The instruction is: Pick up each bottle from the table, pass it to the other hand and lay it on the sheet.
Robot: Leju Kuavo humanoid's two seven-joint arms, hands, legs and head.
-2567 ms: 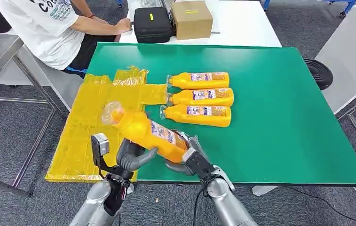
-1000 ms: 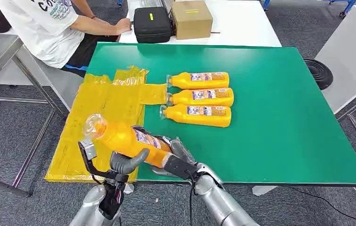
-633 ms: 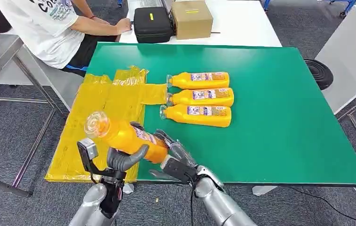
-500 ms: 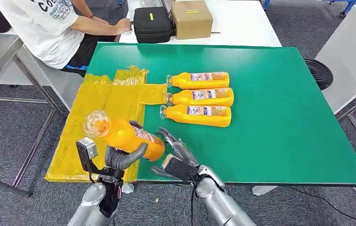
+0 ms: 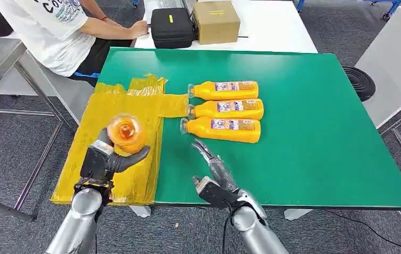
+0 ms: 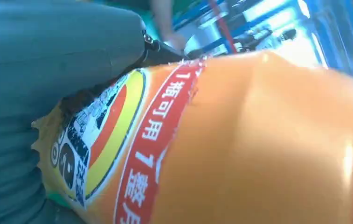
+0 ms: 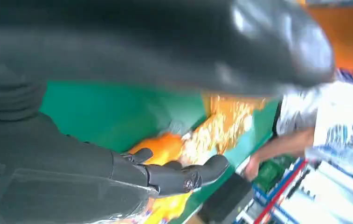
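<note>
I have the bottle (image 5: 126, 133) in my left hand (image 5: 105, 159), fingers wrapped round its body, and I'm holding it above the yellow sheet (image 5: 89, 159) that covers the table's (image 5: 320, 132) left edge. Its clear cap points up at my head camera, so I see it nearly end on; my guess is that it has to tip flat before it can go down on the sheet. In the left wrist view the label (image 6: 118, 149) sits right against my palm, so the grip looks firm.

My right hand (image 5: 214, 174) is empty, fingers stretched out and apart, hanging over the green top near the front edge. It points toward the three bottles (image 5: 224, 108) lying side by side in a row near the middle of the table, caps toward the sheet, which makes the nearest one an easy next reach.

All four bottles look full of orange liquid and capped. Beyond the far edge, a black case (image 5: 171, 26) and a cardboard box (image 5: 215, 21) stand closed on a white table, where a person (image 5: 55, 32) sits.
</note>
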